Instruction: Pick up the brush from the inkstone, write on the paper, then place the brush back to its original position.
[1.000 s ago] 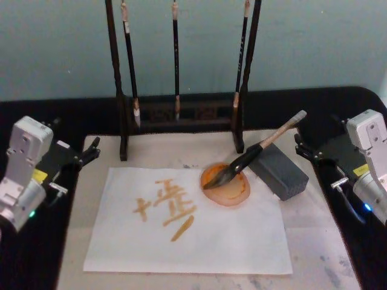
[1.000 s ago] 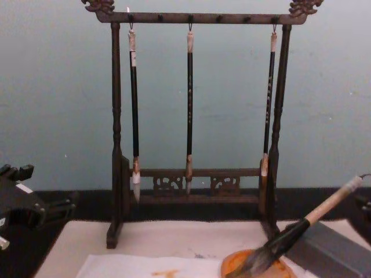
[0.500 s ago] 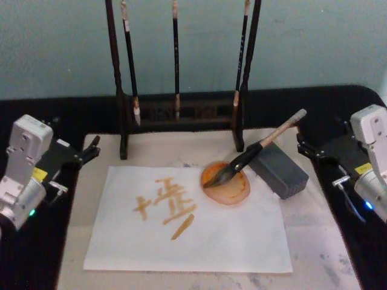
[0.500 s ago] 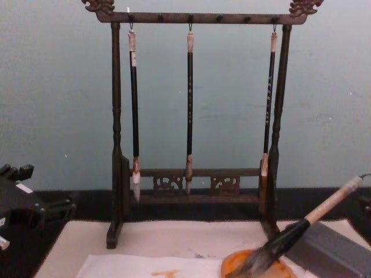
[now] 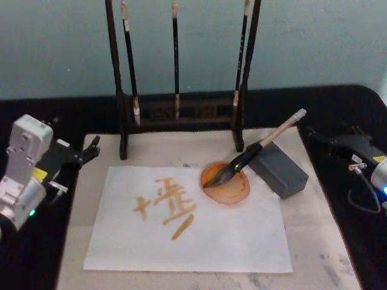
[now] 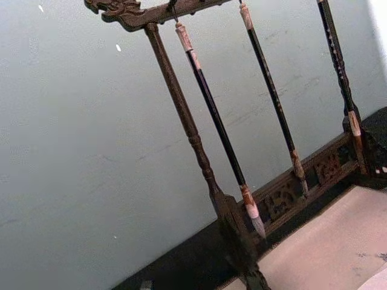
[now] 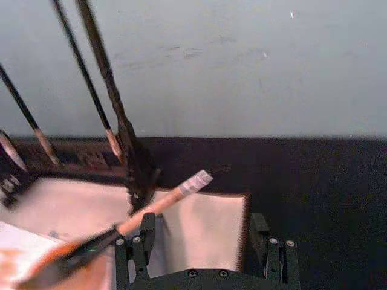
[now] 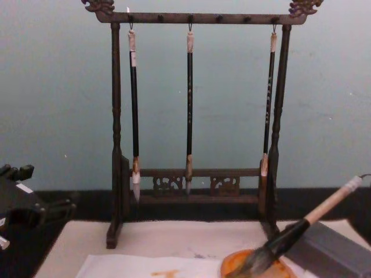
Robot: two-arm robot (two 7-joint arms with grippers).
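The brush (image 5: 254, 151) lies slanted, its dark bristles in the orange inkstone (image 5: 233, 192) and its pale handle propped on a grey block (image 5: 279, 170). The white paper (image 5: 199, 238) lies left of and in front of the inkstone and carries orange strokes. My right gripper (image 5: 314, 136) hovers open over the black table to the right of the block, apart from the brush. In the right wrist view the brush (image 7: 157, 205) runs just beyond the open right gripper (image 7: 202, 235). My left gripper (image 5: 91, 150) waits open at the mat's far left corner.
A dark wooden stand (image 5: 181, 115) with three slim hanging brushes crosses the back of the beige mat (image 5: 314, 254). The chest view shows the stand (image 8: 191, 17) upright behind the brush (image 8: 301, 229). Black tabletop borders the mat on both sides.
My right arm has drawn back to the right, away from the grey block and the brush's end. The brush, inkstone, paper and left arm have stayed put.
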